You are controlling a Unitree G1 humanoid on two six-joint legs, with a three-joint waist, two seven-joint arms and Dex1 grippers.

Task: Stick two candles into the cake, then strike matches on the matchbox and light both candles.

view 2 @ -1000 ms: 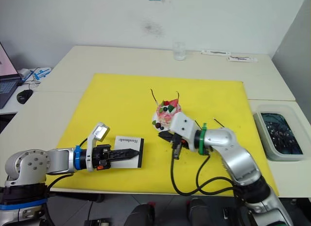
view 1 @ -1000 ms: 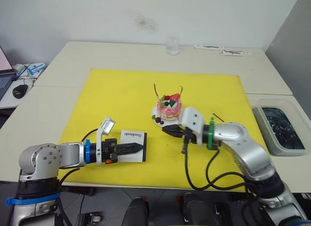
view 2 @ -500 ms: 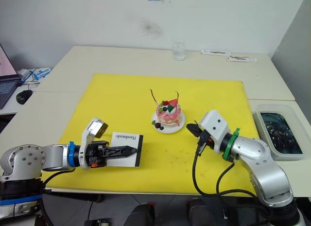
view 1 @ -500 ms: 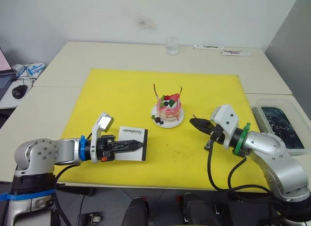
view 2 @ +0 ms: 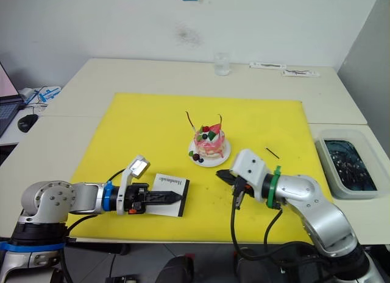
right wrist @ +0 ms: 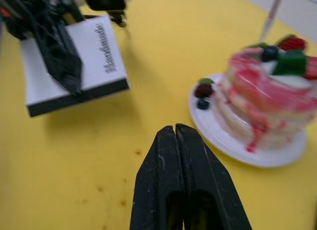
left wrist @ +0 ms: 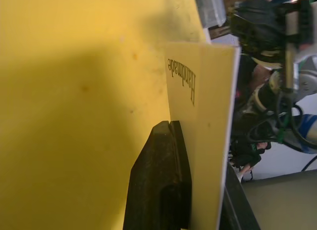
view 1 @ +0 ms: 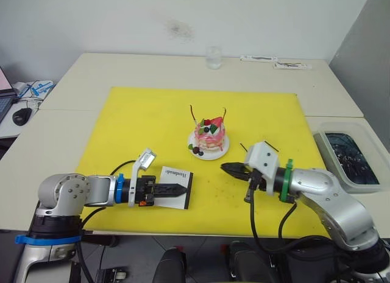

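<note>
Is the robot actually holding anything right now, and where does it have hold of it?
The left end effector grips the matchbox at its near end. The right end effector is shut; it pinches no match.

A: What does the left arm look like?
B: A rounded silver-grey shell, then a blue ring just behind the left gripper (view 1: 180,189), whose two fingers are black and taper to a point. A small white camera block stands beside the wrist, and a black cable loops from it.

A: And the right one?
B: The same silver shell, but with a green ring behind the right gripper (view 1: 225,168). A white boxy camera housing sits above its black fingers, and black cables hang below the forearm.
</note>
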